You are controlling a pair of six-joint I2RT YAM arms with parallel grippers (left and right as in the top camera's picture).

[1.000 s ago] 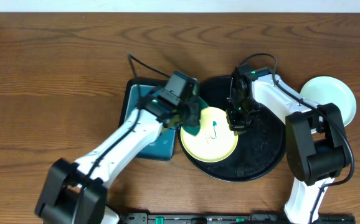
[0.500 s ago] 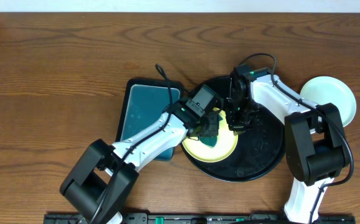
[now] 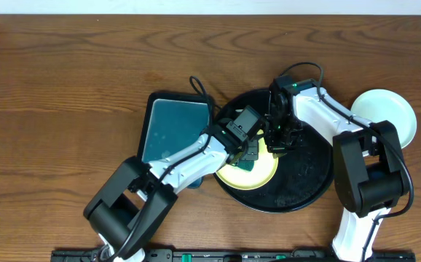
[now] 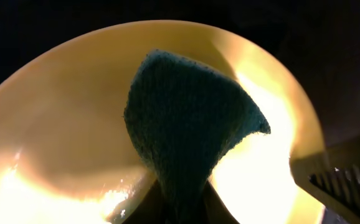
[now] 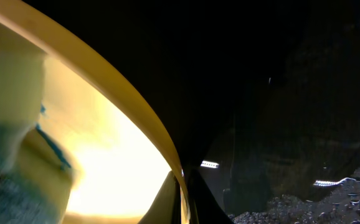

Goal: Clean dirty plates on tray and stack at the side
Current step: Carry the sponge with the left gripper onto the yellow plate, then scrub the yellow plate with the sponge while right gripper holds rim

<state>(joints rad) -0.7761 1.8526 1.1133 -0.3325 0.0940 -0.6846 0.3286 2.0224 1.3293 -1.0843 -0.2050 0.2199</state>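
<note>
Left gripper (image 3: 248,151) is clamped on the sponge (image 4: 192,124) and has it pressed down on the middle of the yellow plate (image 3: 263,173), folded edge flat on the glaze. That plate lies in the left part of the tray (image 3: 309,178), directly under the left gripper, and the tray sits toward the table's (image 3: 65,73) near edge, right of centre. Right gripper (image 3: 277,143) is pinched shut on the plate's far-right rim. A second ago the sponge was at the plate's left rim with a teal scribble showing in the middle. Now the left arm has swung in across the teal tray (image 3: 170,127), and part of that mark still shows beside the sponge. The right gripper hasn't budged. The white plate (image 3: 392,113) sits on bare wood by the table's right edge.
</note>
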